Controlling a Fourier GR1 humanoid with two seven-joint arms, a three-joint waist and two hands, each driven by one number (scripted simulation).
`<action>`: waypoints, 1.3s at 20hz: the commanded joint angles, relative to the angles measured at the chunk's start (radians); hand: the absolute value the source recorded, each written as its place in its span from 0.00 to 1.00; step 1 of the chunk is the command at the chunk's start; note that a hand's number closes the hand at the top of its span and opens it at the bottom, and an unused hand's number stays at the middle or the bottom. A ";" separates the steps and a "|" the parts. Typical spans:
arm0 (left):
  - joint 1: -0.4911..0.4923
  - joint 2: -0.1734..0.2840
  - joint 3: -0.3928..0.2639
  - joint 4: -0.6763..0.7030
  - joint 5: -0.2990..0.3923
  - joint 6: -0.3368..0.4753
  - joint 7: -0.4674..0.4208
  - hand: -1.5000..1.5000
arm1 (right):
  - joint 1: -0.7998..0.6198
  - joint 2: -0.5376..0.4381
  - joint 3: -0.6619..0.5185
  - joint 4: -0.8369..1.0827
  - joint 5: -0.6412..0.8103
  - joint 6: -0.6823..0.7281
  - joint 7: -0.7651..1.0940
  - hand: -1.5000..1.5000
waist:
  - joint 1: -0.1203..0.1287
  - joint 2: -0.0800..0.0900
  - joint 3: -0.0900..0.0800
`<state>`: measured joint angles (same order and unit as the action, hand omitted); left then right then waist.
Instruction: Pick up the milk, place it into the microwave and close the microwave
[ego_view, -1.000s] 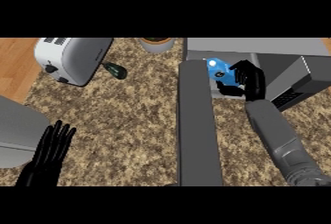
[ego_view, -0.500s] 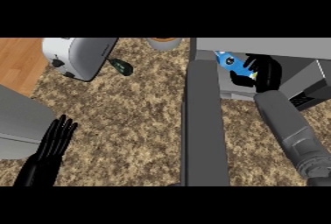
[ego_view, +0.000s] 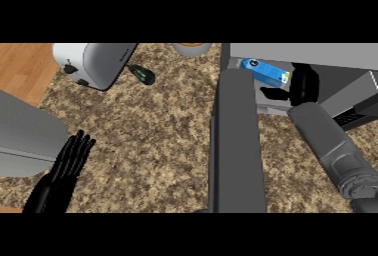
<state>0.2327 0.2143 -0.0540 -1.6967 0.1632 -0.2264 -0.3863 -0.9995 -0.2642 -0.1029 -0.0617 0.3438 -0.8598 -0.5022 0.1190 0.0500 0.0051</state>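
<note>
1. Black and straight-fingered, my left hand (ego_view: 65, 165) rests open at the counter's (ego_view: 148, 130) left edge, holding nothing.
2. The microwave's door (ego_view: 236, 145) stands open, edge-on to me.
3. The blue milk (ego_view: 264, 72) carton lies tilted just inside the microwave (ego_view: 310, 52). I judge it light, stiff-sided and smooth; its flat sides are the place to hold.
4. My right hand (ego_view: 301, 86) sits just beside the carton, mostly shadowed; I cannot tell whether its fingers touch the carton or are curled.
5. The microwave's interior is largely hidden.
</note>
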 joint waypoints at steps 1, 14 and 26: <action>-0.025 -0.018 -0.007 0.018 -0.006 0.010 0.000 0.00 | -0.004 0.010 0.002 0.000 0.003 0.045 -0.018 0.00 | 0.002 0.007 0.001; 0.004 -0.038 -0.050 0.003 -0.014 -0.013 -0.005 0.00 | 0.110 0.065 -0.128 -0.092 -0.132 0.256 -0.267 0.00 | -0.049 -0.018 0.000; -0.009 -0.063 -0.077 -0.042 -0.052 0.007 -0.003 0.00 | 0.220 0.102 -0.221 -0.083 -0.223 0.383 -0.400 0.00 | -0.072 -0.032 -0.002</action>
<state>0.2226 0.1687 -0.1161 -1.7144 0.1286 -0.2350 -0.3902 -0.8175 -0.1875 -0.3037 -0.1449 0.1415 -0.5003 -0.8461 0.0572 0.0245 0.0041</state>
